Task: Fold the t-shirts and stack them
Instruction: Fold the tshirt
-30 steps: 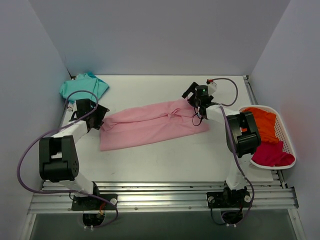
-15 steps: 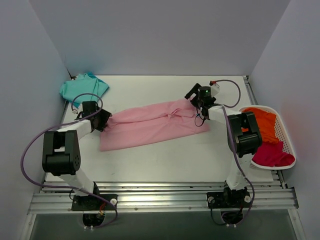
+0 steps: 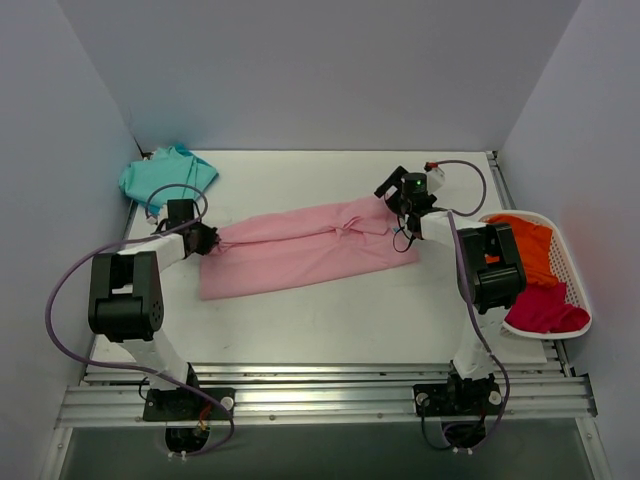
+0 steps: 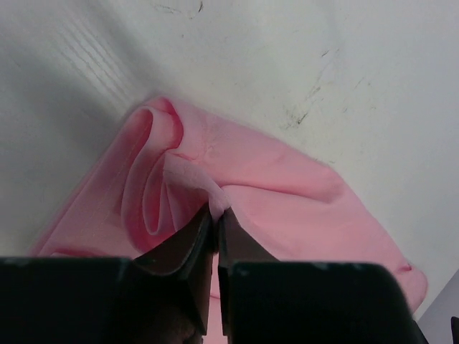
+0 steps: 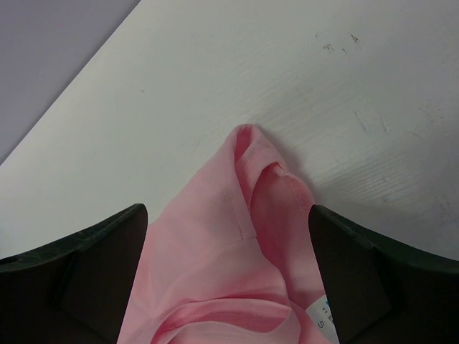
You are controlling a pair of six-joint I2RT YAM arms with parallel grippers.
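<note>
Edge of pink t-shirt (image 3: pixel 300 255) pinched in left gripper (image 4: pixel 216 216).

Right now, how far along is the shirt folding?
Early on. Done: the pink t-shirt looks folded lengthwise into a long strip on the table. In hand: the left gripper pinches one end, and the right gripper hovers open over the other end. Left: folding it short, then the orange t-shirt and magenta t-shirt heaped in the basket. The teal t-shirt lies folded in the far-left corner. No stack yet.
</note>
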